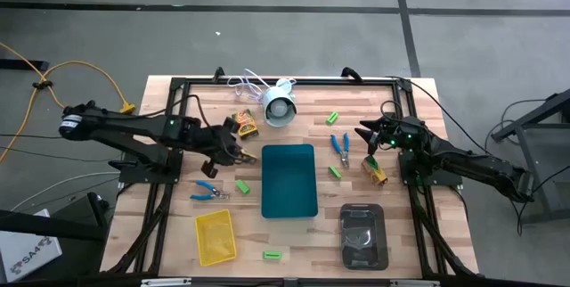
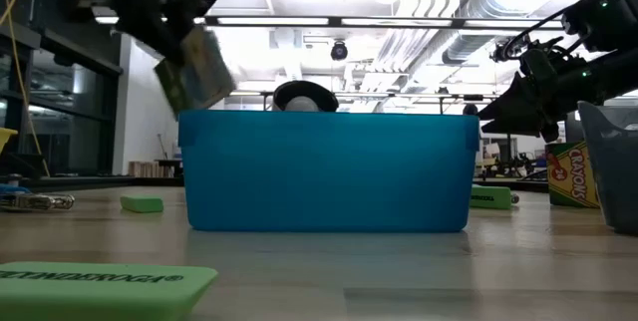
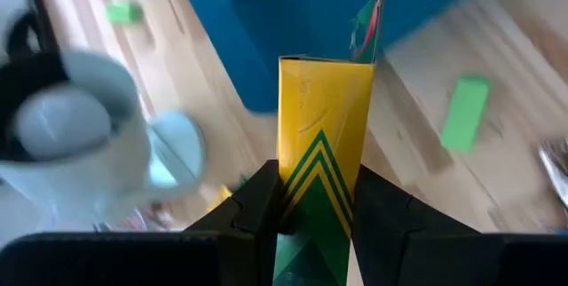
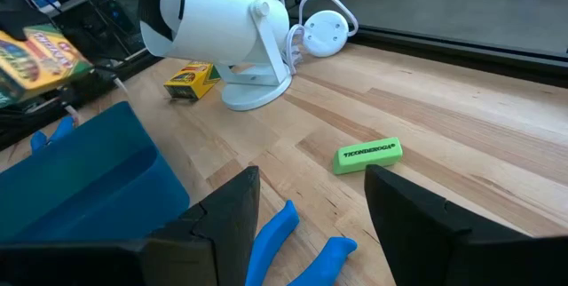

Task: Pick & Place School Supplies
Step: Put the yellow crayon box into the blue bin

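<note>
The high view looks straight down from well above, taking in the whole worktop [image 1: 294,233] and both arms. The low view sits at worktop height, close against the teal tray [image 2: 327,169], facing level into the room behind; the same tray [image 1: 289,180] lies mid-worktop from above. The left wrist view looks forward between its own tool [image 3: 315,210], very near the crayon box [image 3: 321,157] clamped there, with the tray beyond. The right wrist view faces past its own parted tool [image 4: 311,224] across the boards toward the white round device [image 4: 226,33], which the high view shares.
</note>
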{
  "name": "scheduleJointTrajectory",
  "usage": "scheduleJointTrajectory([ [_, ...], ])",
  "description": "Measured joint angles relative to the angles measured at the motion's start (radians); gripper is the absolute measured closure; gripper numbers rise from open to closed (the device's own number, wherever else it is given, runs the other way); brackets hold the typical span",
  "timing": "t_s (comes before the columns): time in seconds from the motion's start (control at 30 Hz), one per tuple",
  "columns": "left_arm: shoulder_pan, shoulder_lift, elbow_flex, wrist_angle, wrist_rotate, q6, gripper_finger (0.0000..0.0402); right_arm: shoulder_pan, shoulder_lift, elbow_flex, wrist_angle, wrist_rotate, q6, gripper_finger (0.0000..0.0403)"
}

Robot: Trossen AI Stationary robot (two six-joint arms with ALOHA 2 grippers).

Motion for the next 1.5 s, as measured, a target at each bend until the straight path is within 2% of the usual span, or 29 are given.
scheduleJointTrajectory([
  [0.17,-0.05,0.055,0.0,0.107,-0.025,0.066,0.0301,0.0,0.0,0.0,0.0,0.0,0.0,0.0206],
  [0.3,-0.094,0.093,0.0,0.2,-0.082,0.172,0.0301,0.0,0.0,0.0,0.0,0.0,0.0,0.0206],
  [0.53,-0.14,0.17,0.0,0.344,-0.105,0.324,0.0301,0.0,0.0,0.0,0.0,0.0,0.0,0.0206],
  [0.7,-0.151,0.229,0.0,0.431,-0.105,0.432,0.0301,0.0,0.0,0.0,0.0,0.0,0.0,0.0206],
  [1.23,-0.176,0.435,0.0,0.714,-0.097,0.634,0.0301,0.0,0.0,0.0,0.0,0.0,0.0,0.0206],
  [1.5,-0.162,0.481,0.0,0.787,-0.057,0.72,0.0301,0.0,0.0,0.0,0.0,0.0,0.0,0.0206],
])
